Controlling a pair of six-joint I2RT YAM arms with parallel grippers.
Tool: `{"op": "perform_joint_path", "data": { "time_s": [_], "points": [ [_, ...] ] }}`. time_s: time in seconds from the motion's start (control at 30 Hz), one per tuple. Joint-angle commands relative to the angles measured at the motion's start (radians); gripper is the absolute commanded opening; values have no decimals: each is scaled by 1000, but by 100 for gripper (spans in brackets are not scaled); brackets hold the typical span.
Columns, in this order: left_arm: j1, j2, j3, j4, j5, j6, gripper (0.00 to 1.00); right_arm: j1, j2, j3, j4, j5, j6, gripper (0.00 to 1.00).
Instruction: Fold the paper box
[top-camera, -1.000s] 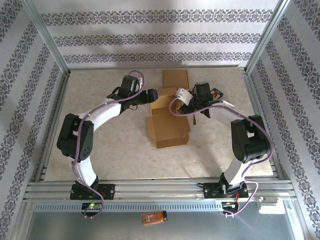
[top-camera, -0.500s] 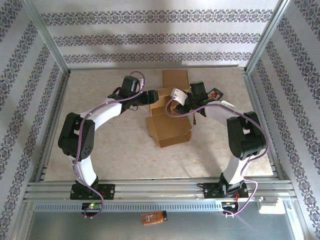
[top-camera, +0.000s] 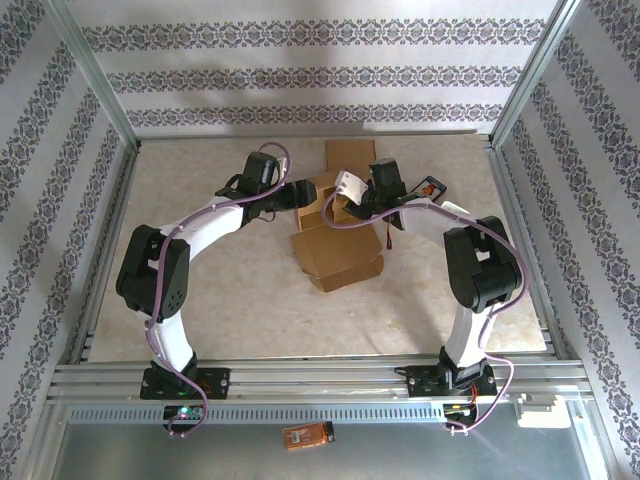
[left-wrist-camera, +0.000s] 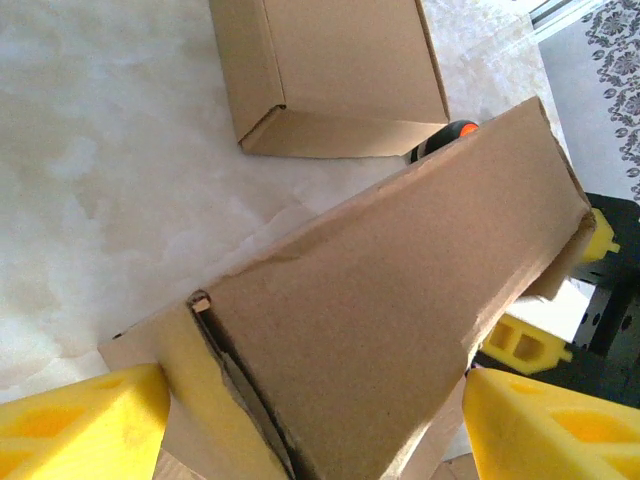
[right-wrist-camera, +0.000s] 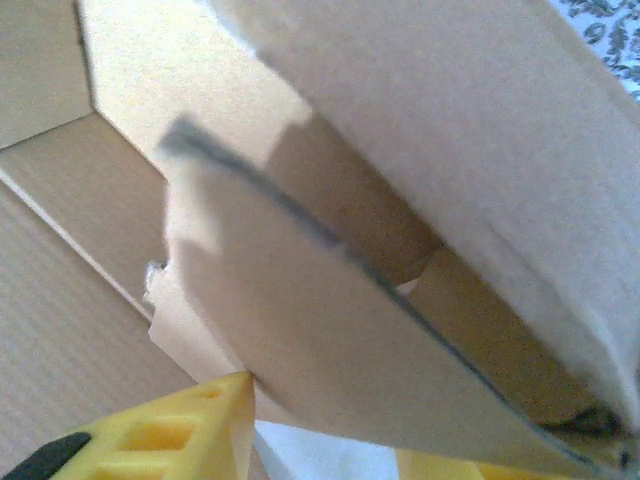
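Left gripper (top-camera: 305, 192) reaches in from the left over the far end of the paper box (top-camera: 335, 255), which lies open in the middle of the marbled table (top-camera: 220, 300). The right gripper (top-camera: 338, 195) faces it from the other side, the two almost nose to nose. From overhead their fingers are too small to read.

The left wrist camera gives more. Its yellow fingers (left-wrist-camera: 80, 420) stand wide on either side of a raised, doubled-over wall (left-wrist-camera: 400, 300) of the box, close against both edges; whether they squeeze it cannot be told. Beyond the wall a folded cardboard piece (left-wrist-camera: 330, 70) lies flat on the table.

The right wrist camera is blurred. It shows a loose flap (right-wrist-camera: 330, 330) slanting between that gripper's own yellow fingers (right-wrist-camera: 170, 440), and whether they have clamped it cannot be told.
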Motion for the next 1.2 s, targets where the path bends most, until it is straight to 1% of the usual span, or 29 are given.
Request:
{"op": "perform_joint_path", "data": {
  "time_s": [0.0,0.07,0.13,0.27,0.33,0.4,0.5,0.57,0.67,0.73,0.83,0.93,1.1,1.17],
  "points": [
    [-12,-34,-8,10,12,4,77,72,27,5,34,117,61,33],
    [-11,-66,-29,23,-3,0,80,96,26,-17,78,170,76,30],
    [-11,-104,-56,39,-30,-6,82,110,25,-23,91,194,98,26],
    [-10,-190,-136,81,-104,-38,85,135,25,-10,86,233,172,12],
    [-9,-226,-177,105,-135,-58,86,149,24,-2,76,252,209,7],
    [-7,-256,-209,118,-158,-73,86,163,17,2,63,270,253,4],
    [5,-295,-240,109,-180,-100,87,179,-4,-7,47,264,355,4],
    [11,-330,-259,101,-197,-122,87,190,-18,-3,4,263,446,1],
    [12,-390,-301,104,-224,-146,87,213,-45,-24,-31,256,536,0],
    [13,-435,-329,86,-253,-156,87,233,-67,-47,-41,273,584,0],
    [12,-503,-378,55,-329,-179,88,264,-102,-90,-54,317,638,0],
    [14,-535,-416,51,-377,-184,88,280,-113,-116,-46,312,675,2],
    [17,-486,-413,68,-331,-194,88,287,-82,-115,-13,287,682,6],
    [17,-465,-430,100,-313,-211,86,290,-70,-124,22,279,681,8]
  ]
}}
